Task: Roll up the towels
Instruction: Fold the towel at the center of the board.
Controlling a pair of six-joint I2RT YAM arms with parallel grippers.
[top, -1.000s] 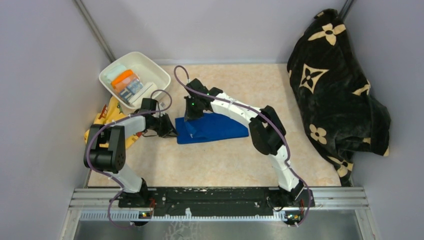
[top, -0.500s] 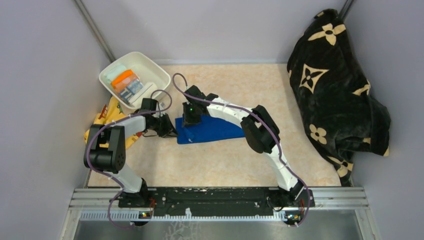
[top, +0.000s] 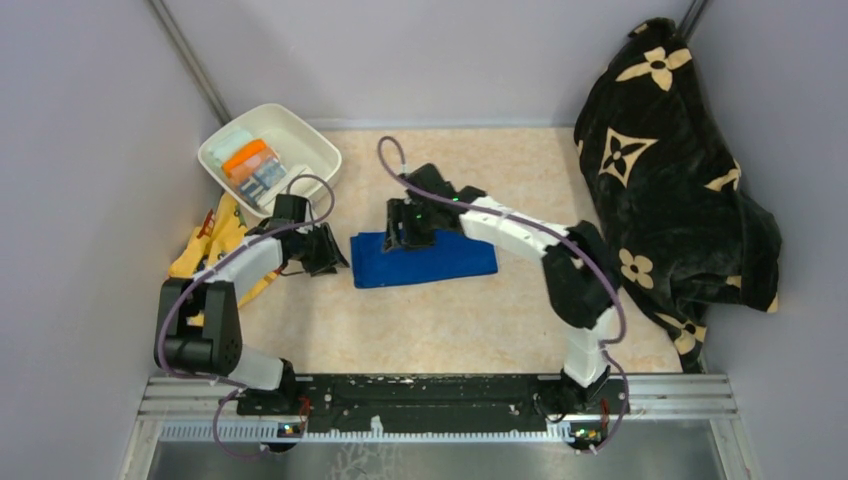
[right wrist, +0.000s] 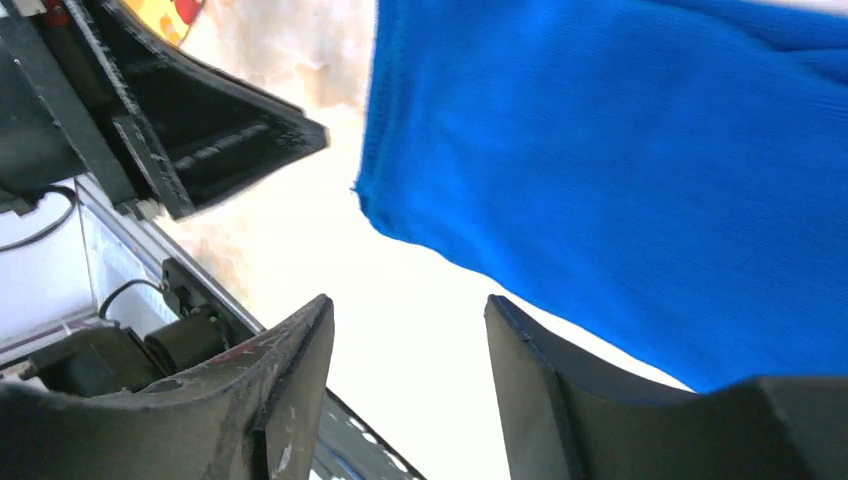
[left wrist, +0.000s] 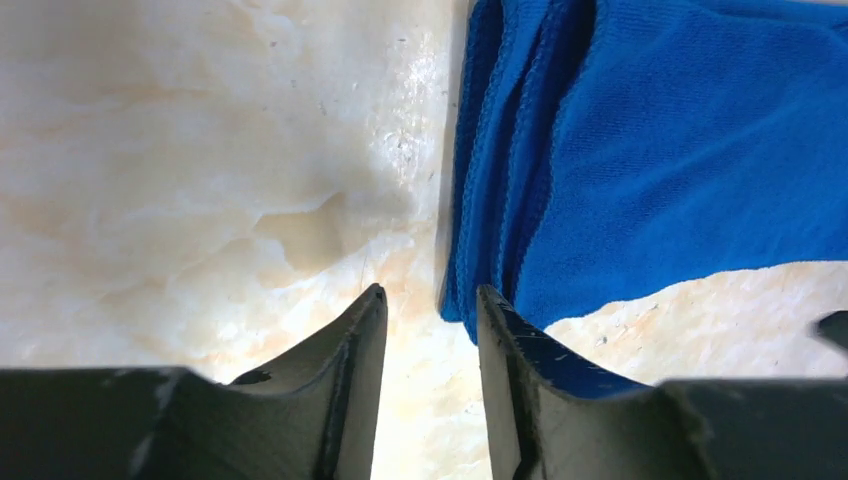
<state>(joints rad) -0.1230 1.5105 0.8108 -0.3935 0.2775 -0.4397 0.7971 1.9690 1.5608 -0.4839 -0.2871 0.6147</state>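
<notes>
White tub (top: 308, 148) holds towels (top: 255, 168); left fingers (left wrist: 350, 380) narrowly parted, right fingers (right wrist: 290, 380) wide, both empty.

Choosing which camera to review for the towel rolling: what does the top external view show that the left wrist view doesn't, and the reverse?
Only top external: the white bin, the black flowered blanket and the yellow cloth. Only left wrist: the folded layers along the edge of the blue towel, and the open, empty gap of the left gripper beside its corner. Both: the blue towel lying on the table.
</notes>
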